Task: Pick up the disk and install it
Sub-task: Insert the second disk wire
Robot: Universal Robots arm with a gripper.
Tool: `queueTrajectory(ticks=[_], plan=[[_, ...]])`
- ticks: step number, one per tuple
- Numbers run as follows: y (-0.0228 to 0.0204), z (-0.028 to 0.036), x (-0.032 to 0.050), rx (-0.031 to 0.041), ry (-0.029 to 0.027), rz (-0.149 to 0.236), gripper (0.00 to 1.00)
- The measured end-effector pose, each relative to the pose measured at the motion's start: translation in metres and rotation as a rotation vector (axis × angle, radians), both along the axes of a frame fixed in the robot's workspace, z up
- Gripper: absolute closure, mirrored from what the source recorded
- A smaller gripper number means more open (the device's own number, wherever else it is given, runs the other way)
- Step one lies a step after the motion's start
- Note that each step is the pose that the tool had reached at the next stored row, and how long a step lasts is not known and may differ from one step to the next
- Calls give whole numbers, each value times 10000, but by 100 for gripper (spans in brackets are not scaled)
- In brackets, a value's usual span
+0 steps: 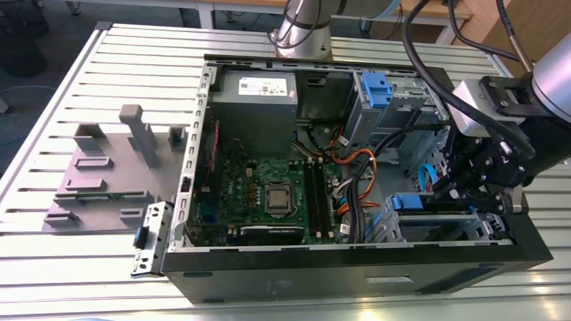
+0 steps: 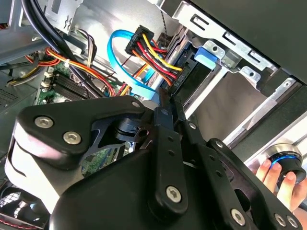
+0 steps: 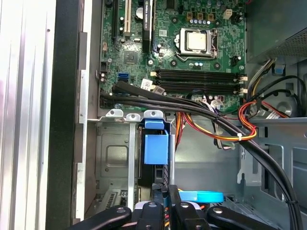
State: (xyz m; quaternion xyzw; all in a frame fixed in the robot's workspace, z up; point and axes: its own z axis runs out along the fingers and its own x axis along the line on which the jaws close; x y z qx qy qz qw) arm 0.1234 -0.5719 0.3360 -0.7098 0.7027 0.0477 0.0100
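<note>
We found the disk (image 3: pixel 156 148) standing on edge in the drive cage (image 3: pixel 112 158), at the exterior view's right end of the open PC case (image 1: pixel 267 274). Its blue tab faced the motherboard (image 3: pixel 192 28). The gripper (image 2: pixel 165 103) was down at that cage, just beside the disk, with its fingers nearly closed, most likely on something thin.

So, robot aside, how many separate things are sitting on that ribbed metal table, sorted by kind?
Open computer case: 1
Grey plastic holder block: 1
Loose metal bracket with a blue clip: 1
Black control knob: 1
Total: 4
</note>
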Motion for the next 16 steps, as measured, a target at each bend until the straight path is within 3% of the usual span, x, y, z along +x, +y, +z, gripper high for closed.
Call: queueTrajectory(ticks=[16], plan=[[-17, -48, 15, 0, 0, 0, 84]])
